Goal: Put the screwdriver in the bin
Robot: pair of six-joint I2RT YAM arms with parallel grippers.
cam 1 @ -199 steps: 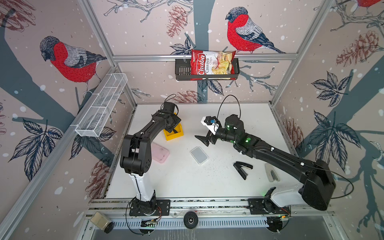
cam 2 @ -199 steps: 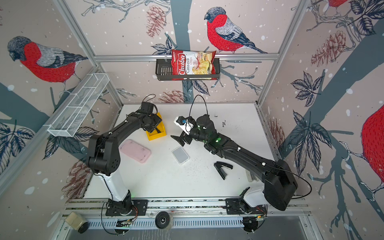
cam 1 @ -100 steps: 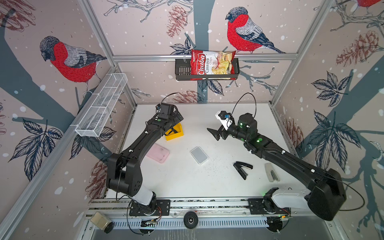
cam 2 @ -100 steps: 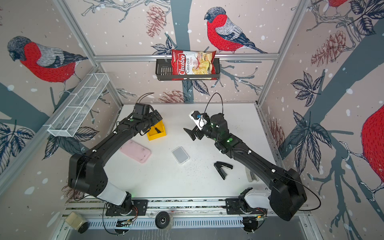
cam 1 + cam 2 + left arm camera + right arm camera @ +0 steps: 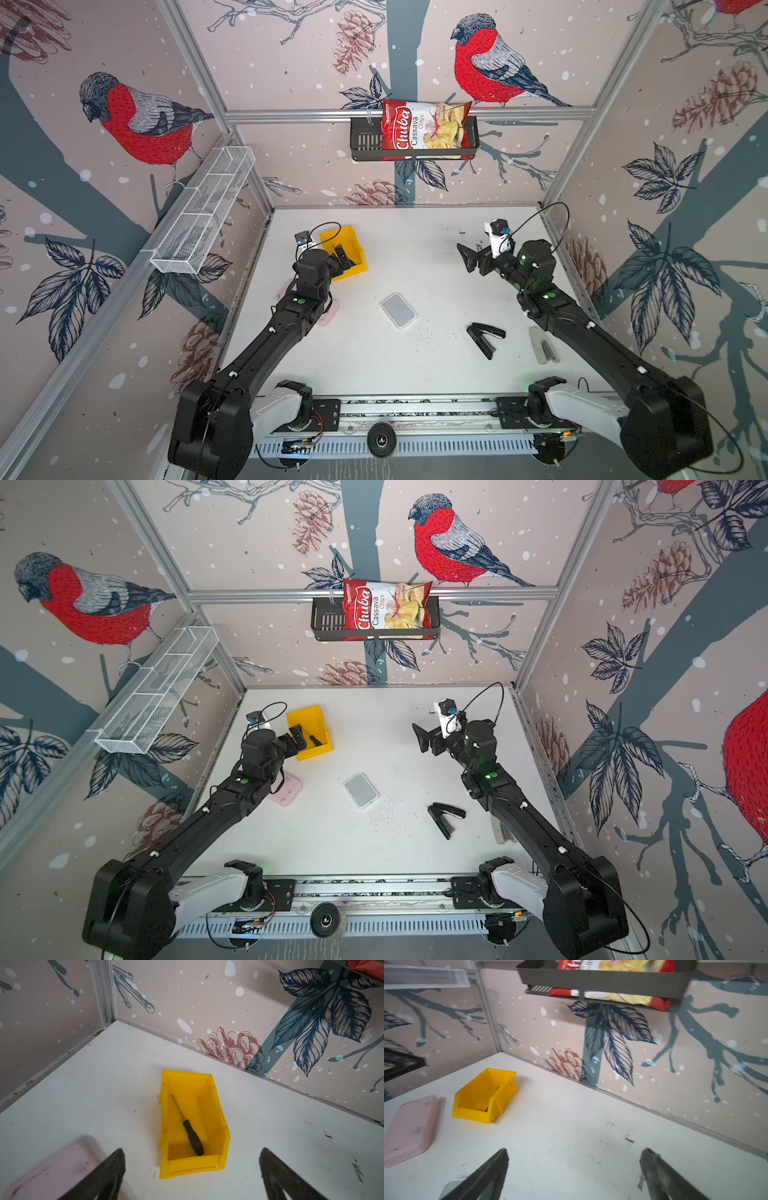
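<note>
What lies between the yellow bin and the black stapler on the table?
A flat grey case with a white rim lies there, touching neither the bin nor the stapler, in both top views.

We see the screwdriver [image 5: 192, 1131] lying inside the yellow bin [image 5: 216, 1105] near the table's [image 5: 99, 1088] back edge, with the left gripper [image 5: 192, 1150] spread wide and empty.

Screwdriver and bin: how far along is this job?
Done: the screwdriver lies inside the yellow bin, handle toward its low front lip. In hand: nothing; the left gripper and the right gripper are both open and empty. Left: apparently nothing; the task looks complete.
</note>
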